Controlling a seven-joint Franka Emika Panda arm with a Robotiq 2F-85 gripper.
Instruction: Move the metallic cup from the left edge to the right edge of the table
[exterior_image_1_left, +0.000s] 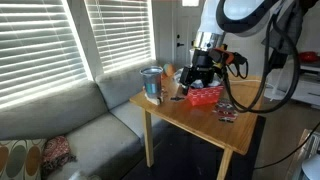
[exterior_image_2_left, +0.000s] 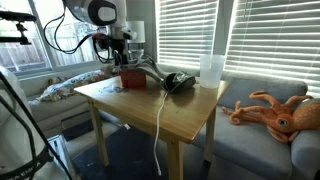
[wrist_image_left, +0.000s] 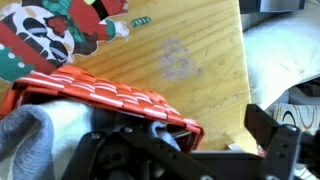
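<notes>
The metallic cup (exterior_image_1_left: 152, 86), shiny and bluish, stands upright at the left corner of the wooden table (exterior_image_1_left: 190, 118), beside the couch. In an exterior view a tall pale cup (exterior_image_2_left: 211, 70) stands at that same corner; I cannot tell whether it is the same cup. My gripper (exterior_image_1_left: 203, 68) hangs over the red basket (exterior_image_1_left: 206, 94), well away from the cup, and shows in both exterior views (exterior_image_2_left: 122, 52). In the wrist view the gripper (wrist_image_left: 190, 150) is open and empty, over the basket's rim (wrist_image_left: 100, 95). The cup is out of the wrist view.
A grey cloth (wrist_image_left: 40, 130) lies in the basket. A Christmas-patterned item (wrist_image_left: 60, 30) lies on the table beside it. A black corded object (exterior_image_2_left: 178, 82) sits between the basket and the cup. A grey couch (exterior_image_1_left: 80, 125) with an orange octopus toy (exterior_image_2_left: 275, 110) runs along the table.
</notes>
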